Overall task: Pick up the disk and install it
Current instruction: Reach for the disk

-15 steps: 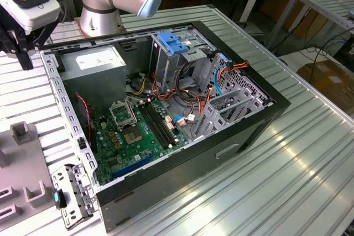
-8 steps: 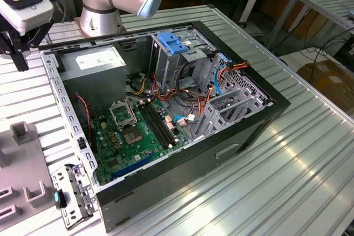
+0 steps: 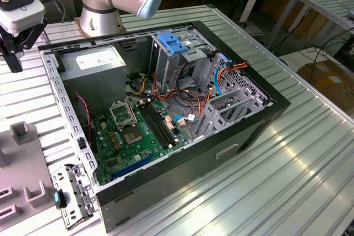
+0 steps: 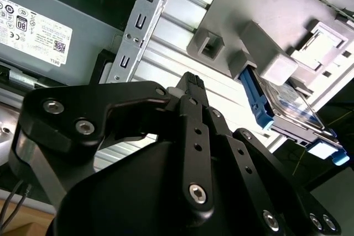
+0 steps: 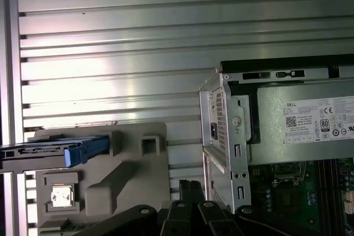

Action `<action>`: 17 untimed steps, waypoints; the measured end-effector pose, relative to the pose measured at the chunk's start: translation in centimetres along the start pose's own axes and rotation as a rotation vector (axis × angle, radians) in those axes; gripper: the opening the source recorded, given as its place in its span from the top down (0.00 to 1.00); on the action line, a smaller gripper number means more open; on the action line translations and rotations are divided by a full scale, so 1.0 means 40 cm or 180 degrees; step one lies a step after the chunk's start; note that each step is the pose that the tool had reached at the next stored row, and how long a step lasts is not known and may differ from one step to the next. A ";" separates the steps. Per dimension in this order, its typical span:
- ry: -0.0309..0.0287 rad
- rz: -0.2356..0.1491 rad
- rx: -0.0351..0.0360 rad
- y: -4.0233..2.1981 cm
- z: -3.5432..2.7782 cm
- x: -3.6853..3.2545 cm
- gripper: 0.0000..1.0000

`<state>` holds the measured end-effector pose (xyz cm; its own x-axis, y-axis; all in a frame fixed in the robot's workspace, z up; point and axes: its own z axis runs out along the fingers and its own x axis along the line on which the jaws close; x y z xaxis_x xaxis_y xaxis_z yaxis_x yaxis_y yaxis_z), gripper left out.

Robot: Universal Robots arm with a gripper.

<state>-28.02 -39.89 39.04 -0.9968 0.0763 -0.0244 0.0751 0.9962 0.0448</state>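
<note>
Ribbed aluminium table [image 3: 287, 181] carrying an open computer case [image 3: 243, 136], with the disk [image 4: 290, 109] parked in a holder alongside.

Framed in blue plastic along its edges, the disk [image 5: 38, 156] sits in a slot of the grey holder [image 4: 232, 4], which lies flat on the table just beside the case's perforated metal rim. The gripper [image 4: 191, 81] hangs over the bare table slats between the holder and the case, apart from the disk, with its fingers drawn together and nothing between them. In the exterior view it shows at the exterior view's left [image 3: 15, 64]. Inside the case, a grey power supply [image 3: 94, 62] with a white sticker fills one corner, a green motherboard [image 3: 133, 131] lies beside it, and a blue latch [image 3: 174, 42] tops the drive cage [image 3: 177, 64]. The arm's base [image 3: 99, 9] stands on the table behind the case.
</note>
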 end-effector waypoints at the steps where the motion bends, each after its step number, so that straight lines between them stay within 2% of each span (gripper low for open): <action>1: 0.0000 0.0000 0.0000 0.000 0.000 0.004 0.89; 4: 0.0000 0.0000 0.0000 -0.001 0.000 0.017 0.89; 17: 0.0000 0.0000 0.0000 -0.004 0.000 0.052 0.89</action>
<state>-30.11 -39.89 38.99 -0.9968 0.0762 -0.0244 0.0751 0.9962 0.0447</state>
